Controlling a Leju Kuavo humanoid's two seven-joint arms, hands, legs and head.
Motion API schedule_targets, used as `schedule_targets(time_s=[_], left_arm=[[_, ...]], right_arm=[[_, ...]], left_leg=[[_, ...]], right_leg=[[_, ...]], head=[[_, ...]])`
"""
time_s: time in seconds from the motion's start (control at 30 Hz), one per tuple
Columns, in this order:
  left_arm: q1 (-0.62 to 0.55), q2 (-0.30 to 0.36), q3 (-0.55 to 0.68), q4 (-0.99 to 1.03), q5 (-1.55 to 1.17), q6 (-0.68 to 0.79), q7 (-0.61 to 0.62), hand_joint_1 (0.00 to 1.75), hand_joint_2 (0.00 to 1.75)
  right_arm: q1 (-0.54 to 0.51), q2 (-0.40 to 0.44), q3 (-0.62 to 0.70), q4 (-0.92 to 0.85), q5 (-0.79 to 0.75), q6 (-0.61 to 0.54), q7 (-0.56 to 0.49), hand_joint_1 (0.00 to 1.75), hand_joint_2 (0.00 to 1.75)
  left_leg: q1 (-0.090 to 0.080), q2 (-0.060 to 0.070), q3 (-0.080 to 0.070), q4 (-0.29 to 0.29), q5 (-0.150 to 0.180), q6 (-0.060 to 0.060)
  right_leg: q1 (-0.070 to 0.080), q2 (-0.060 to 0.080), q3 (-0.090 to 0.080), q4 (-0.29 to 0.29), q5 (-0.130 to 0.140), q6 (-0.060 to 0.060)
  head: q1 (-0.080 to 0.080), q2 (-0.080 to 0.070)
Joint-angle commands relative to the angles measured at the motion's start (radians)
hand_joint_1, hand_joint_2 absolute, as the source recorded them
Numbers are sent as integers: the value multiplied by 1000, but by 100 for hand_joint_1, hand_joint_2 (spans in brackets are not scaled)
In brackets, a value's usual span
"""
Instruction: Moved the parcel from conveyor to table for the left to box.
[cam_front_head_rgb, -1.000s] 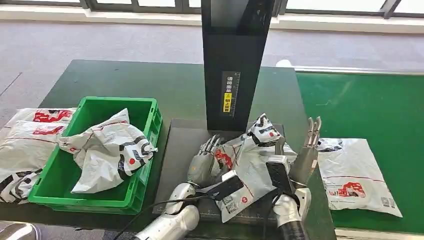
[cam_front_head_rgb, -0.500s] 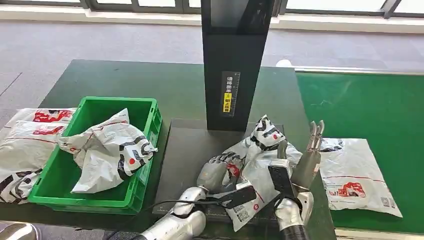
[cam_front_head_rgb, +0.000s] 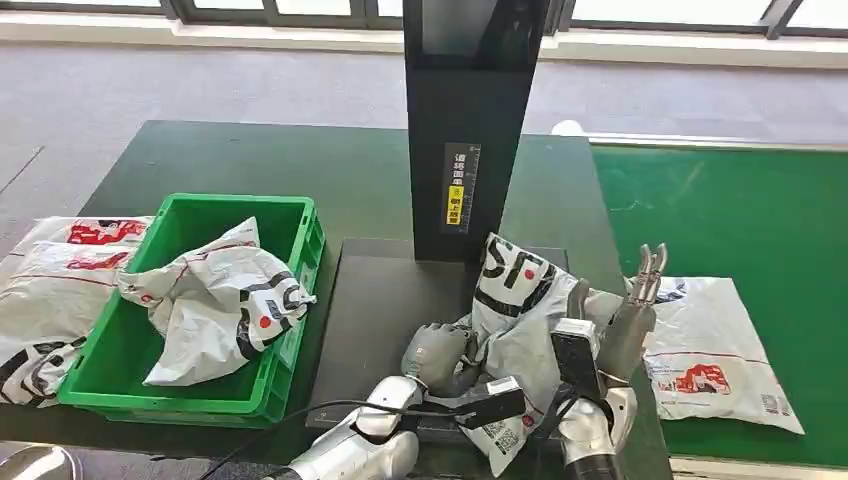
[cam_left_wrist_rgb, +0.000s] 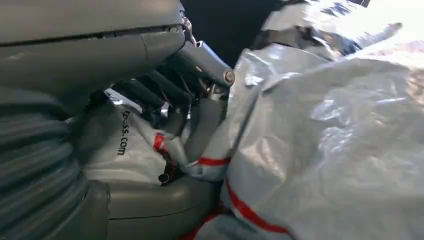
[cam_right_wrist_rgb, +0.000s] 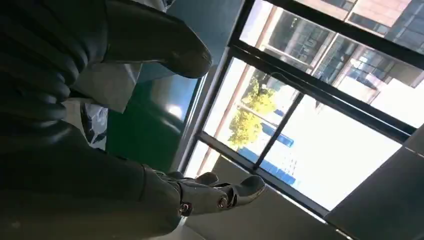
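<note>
A crumpled white and grey parcel (cam_front_head_rgb: 520, 300) with black lettering stands up off the black scanner base (cam_front_head_rgb: 380, 290) in the head view. My left hand (cam_front_head_rgb: 437, 355) grips its lower left fold, fingers curled in. In the left wrist view the fingers (cam_left_wrist_rgb: 192, 75) and thumb close on the red-striped plastic of the parcel (cam_left_wrist_rgb: 325, 150). My right hand (cam_front_head_rgb: 628, 322) is at the parcel's right edge, fingers straight and pointing up, holding nothing. The right wrist view shows that hand (cam_right_wrist_rgb: 100, 165) with its fingers (cam_right_wrist_rgb: 225, 192) stretched out.
A green bin (cam_front_head_rgb: 120, 350) at the left holds another parcel (cam_front_head_rgb: 215, 300). More parcels (cam_front_head_rgb: 50, 290) lie left of the bin. A flat parcel (cam_front_head_rgb: 710, 345) rests on the green conveyor (cam_front_head_rgb: 740, 210) at the right. A black scanner post (cam_front_head_rgb: 470, 130) rises behind the base.
My left hand has curled shut on the parcel and drawn back toward me, pulling the parcel upright. My right hand has shifted a little to the right, still open.
</note>
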Motion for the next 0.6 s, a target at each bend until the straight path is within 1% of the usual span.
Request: schedule_targets(time_s=[0.03, 0.1, 0.13, 0.17, 0.2, 0.23, 0.27, 0.33, 0.37, 0.4, 0.43, 0.47, 0.5, 0.57, 0.6], left_arm=[[15, 1, -48, 68, -56, 58, 67, 175, 175], [7, 1, -24, 64, -127, 193, 136, 175, 175], [19, 15, 27, -13, -164, 248, 156, 175, 175], [65, 22, 133, -108, -207, 248, 101, 175, 175], [101, 17, 264, -182, -249, 248, 21, 175, 175], [140, 7, 353, -270, -290, 248, -17, 175, 175], [221, 1, 504, -458, -285, 248, -138, 175, 175], [221, 1, 504, -458, -285, 248, -138, 175, 175], [238, 1, 547, -513, -285, 248, -169, 175, 175], [281, 1, 614, -653, -254, 248, -221, 175, 175], [304, 1, 659, -721, -238, 248, -262, 175, 175], [307, 1, 677, -731, -229, 248, -279, 175, 175], [316, 1, 711, -766, -208, 248, -301, 175, 175], [328, 1, 759, -819, -193, 248, -323, 175, 175], [332, 1, 779, -840, -183, 248, -335, 175, 175]], right_arm=[[-5, 3, -57, -5, 1, 3, 2, 0, 175], [2, 10, -69, -13, 11, 3, 2, 0, 175], [9, 13, -76, -19, 14, 3, 2, 0, 175], [13, 17, -81, -23, 17, 3, 2, 0, 175], [15, 20, -87, -22, 22, 3, 2, 0, 175], [15, 23, -94, -22, 28, 3, 2, 0, 175], [17, 29, -101, -28, 29, 3, 2, 0, 175], [17, 29, -101, -28, 29, 3, 2, 0, 175], [16, 29, -102, -29, 29, 3, 2, 0, 175], [13, 30, -103, -33, 27, 3, 2, 0, 175], [8, 29, -103, -28, 26, 3, 2, 0, 175], [4, 29, -104, -25, 26, 3, 2, 0, 175], [2, 29, -104, -24, 26, 3, 2, 0, 175], [-1, 31, -106, -24, 23, 3, 2, 0, 175], [-2, 32, -106, -23, 22, 3, 2, 0, 175]], left_leg=[[-1, 1, 2, -3, 0, 0], [0, 1, 2, -2, 0, 0], [-1, 1, 4, -6, 1, 0], [-1, 2, 3, -4, 1, 0], [-1, 1, 3, -4, 1, 0], [-1, 2, 2, -2, 0, 0], [-1, 2, 2, -3, 0, 0], [-1, 1, 0, -1, -1, 0], [-1, 2, 1, -2, -1, 0], [-1, 3, 1, -1, -1, 0], [-1, 4, 1, -2, -1, 0], [-1, 6, 2, -3, -1, 0], [-1, 4, 0, -1, -1, 0], [-1, 7, 1, -3, -1, 0], [0, 6, 0, -2, -1, 0]], right_leg=[[-1, 0, 2, -3, 0, -1], [0, 0, 2, -2, 0, 0], [0, -1, 4, -5, 1, -1], [0, 0, 2, -3, 1, -1], [0, -1, 3, -4, 1, -1], [0, 1, 0, -1, 0, -1], [-1, 1, 1, -2, 0, -1], [-1, 1, 0, -1, -1, 0], [-1, 2, 1, -1, 0, 0], [0, 4, -1, 0, 0, 0], [0, 4, -1, -1, 0, -1], [0, 5, 0, -2, 0, -1], [0, 4, -2, 1, 0, -1], [0, 6, -1, -1, 0, -1], [0, 6, -3, 0, 0, -1]], head=[[0, 0], [0, 0], [0, 0], [0, 0], [0, 0], [0, 0], [0, 0], [0, 0], [0, 0], [0, 0], [0, 0], [0, 0], [0, 0], [0, 0], [0, 0]])
